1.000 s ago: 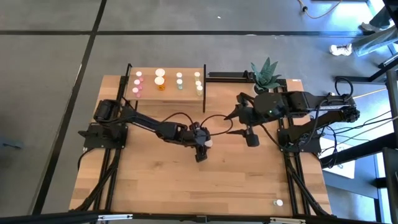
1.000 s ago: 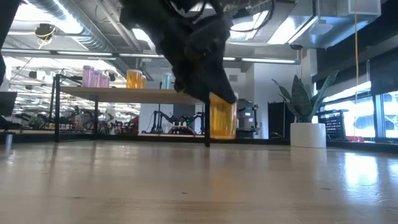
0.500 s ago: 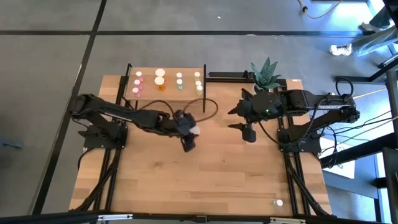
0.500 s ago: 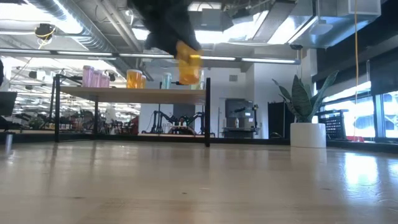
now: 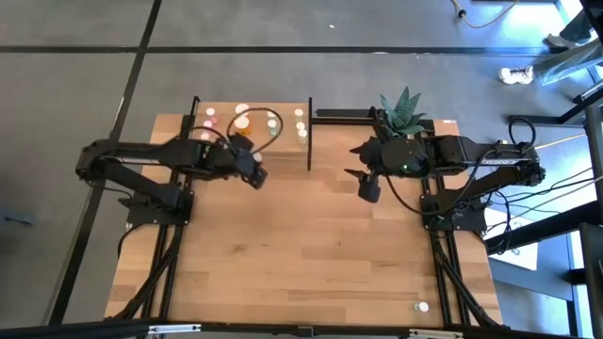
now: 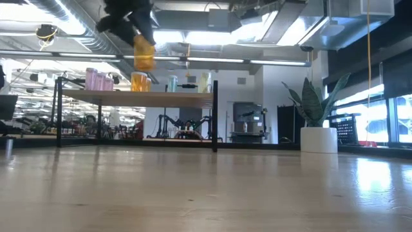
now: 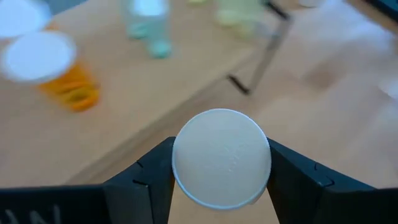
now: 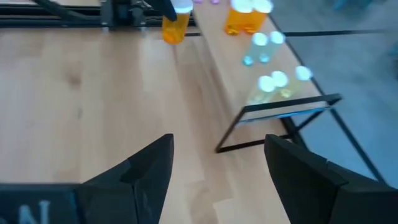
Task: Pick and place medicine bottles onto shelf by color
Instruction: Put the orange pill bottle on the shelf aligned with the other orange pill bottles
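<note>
My left claw, clamped on an upright orange bottle, hangs at the shelf's near edge, the orange bottle already there just beyond, while my right claw waits spread wide, farther right.

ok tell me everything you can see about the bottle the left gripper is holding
The orange bottle has a see-through amber body and a round white cap. It hangs upright in the air, clamped between the left gripper fingers at the cap, just above the shelf near the orange bottle standing there. Nothing else touches it.
</note>
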`<state>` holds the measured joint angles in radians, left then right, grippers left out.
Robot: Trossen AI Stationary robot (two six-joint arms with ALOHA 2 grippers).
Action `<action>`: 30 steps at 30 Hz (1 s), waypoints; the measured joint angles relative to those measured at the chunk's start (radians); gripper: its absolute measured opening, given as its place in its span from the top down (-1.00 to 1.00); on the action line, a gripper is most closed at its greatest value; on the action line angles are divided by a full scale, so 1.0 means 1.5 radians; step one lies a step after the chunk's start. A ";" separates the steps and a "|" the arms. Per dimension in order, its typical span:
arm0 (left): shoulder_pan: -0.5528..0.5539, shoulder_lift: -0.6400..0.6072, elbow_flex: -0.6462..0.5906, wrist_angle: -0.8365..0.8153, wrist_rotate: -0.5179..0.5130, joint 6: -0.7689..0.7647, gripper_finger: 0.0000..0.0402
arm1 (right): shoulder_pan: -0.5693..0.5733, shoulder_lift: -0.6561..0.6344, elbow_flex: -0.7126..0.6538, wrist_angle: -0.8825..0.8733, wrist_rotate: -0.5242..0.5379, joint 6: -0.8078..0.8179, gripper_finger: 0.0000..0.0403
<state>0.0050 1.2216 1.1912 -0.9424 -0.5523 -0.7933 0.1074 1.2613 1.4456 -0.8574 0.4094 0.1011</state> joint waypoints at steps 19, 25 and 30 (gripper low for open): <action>0.147 -0.003 0.000 -0.057 -0.033 -0.055 0.02 | 0.000 0.000 0.000 0.000 0.034 0.000 -0.25; 0.147 -0.002 0.000 -0.082 -0.066 -0.076 0.02 | 0.000 0.000 0.000 0.000 0.033 0.000 -0.25; 0.147 0.001 0.000 -0.081 -0.074 -0.085 0.02 | 0.000 0.000 0.000 0.000 0.033 0.000 -0.25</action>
<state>0.2253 1.2238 1.1912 -1.0644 -0.6630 -0.9208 0.1074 1.2613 1.4453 -0.8574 0.4591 0.1008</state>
